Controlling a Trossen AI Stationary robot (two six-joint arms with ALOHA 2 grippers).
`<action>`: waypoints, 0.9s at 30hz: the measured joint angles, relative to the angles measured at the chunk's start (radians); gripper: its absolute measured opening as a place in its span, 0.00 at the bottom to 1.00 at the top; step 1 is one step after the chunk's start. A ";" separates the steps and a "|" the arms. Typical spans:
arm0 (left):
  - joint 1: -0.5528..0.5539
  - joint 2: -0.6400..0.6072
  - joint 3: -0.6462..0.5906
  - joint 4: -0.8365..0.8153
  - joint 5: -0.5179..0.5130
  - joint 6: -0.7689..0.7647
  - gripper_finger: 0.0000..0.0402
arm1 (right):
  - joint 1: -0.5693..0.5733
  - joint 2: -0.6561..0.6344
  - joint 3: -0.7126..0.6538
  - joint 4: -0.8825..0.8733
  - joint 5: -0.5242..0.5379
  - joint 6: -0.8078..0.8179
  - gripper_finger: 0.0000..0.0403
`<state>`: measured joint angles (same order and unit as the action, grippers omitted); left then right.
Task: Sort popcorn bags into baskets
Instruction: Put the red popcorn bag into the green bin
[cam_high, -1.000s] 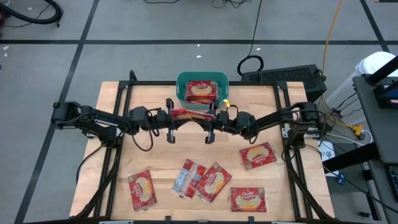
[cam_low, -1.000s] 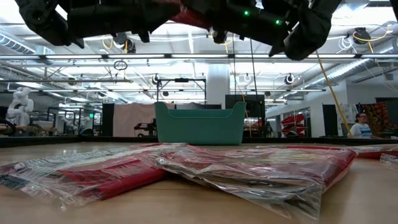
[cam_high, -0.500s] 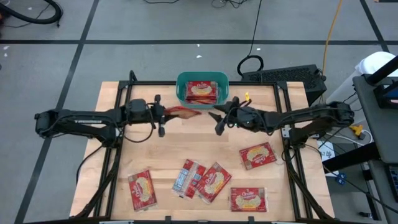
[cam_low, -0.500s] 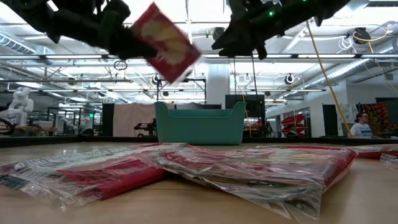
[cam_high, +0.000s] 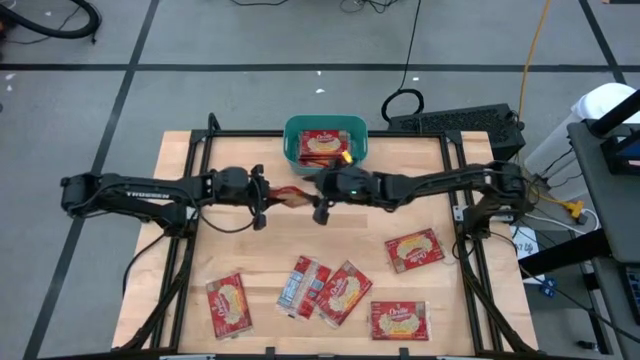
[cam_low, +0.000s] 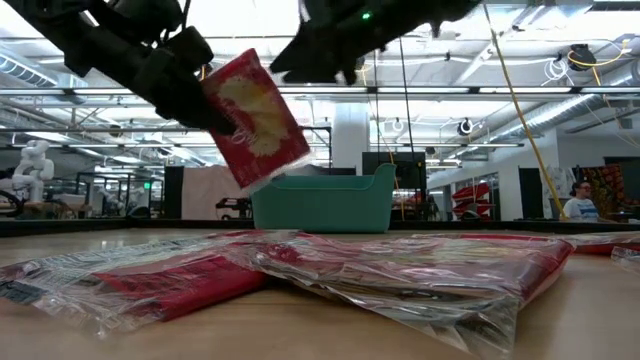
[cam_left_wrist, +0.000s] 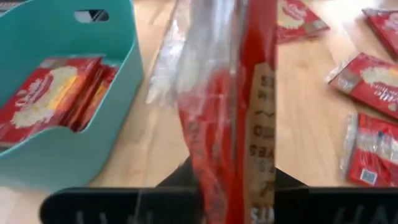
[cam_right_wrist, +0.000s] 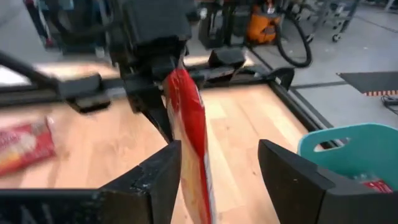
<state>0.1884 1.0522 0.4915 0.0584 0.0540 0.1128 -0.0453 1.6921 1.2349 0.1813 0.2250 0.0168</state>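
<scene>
The left gripper (cam_high: 262, 196) pinched a popcorn bag (cam_high: 289, 196) aloft just before the teal basket (cam_high: 325, 127), the right gripper (cam_high: 318, 203) stood open around it, so carrying it squarely over the rim looked wisest.

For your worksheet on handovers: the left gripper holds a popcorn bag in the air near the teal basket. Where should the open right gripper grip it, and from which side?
Grip the free end of the held popcorn bag, coming from the right gripper's own side, opposite the left gripper. The bag hangs edge-on between the right fingers, so they would likely close on its flat faces.
</scene>
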 joint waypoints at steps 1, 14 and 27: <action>-0.003 0.005 0.001 0.000 0.001 -0.002 0.10 | -0.003 0.020 0.022 -0.014 -0.015 -0.013 0.51; -0.006 0.011 0.001 -0.035 0.001 0.036 0.12 | -0.050 0.135 0.073 -0.038 -0.142 -0.006 0.29; -0.007 0.011 0.001 -0.146 -0.114 -0.018 0.04 | -0.053 0.138 0.026 -0.036 -0.200 -0.001 0.15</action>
<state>0.1812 1.0630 0.4927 -0.0879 -0.0603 0.0948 -0.0980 1.8297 1.2614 0.1454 0.0246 0.0154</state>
